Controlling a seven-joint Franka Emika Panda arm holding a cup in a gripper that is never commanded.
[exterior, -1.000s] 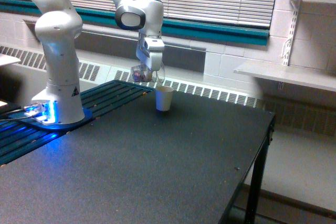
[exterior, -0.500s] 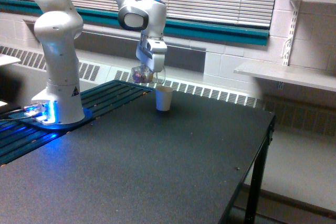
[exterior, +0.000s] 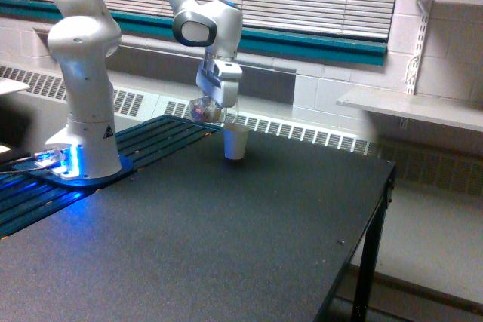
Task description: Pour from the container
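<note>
The end effector (exterior: 216,108) is clamped on the clear container (exterior: 205,109), which is tipped on its side with mixed-colour bits visible inside. The container hangs in the air just above and slightly left of the white paper cup (exterior: 235,142), which stands upright on the far part of the dark surface (exterior: 226,239).

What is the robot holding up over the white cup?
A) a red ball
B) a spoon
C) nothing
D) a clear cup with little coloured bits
D: the gripper is shut on a clear cup with coloured bits inside, tipped just above and to the exterior view's left of the white cup.
</note>
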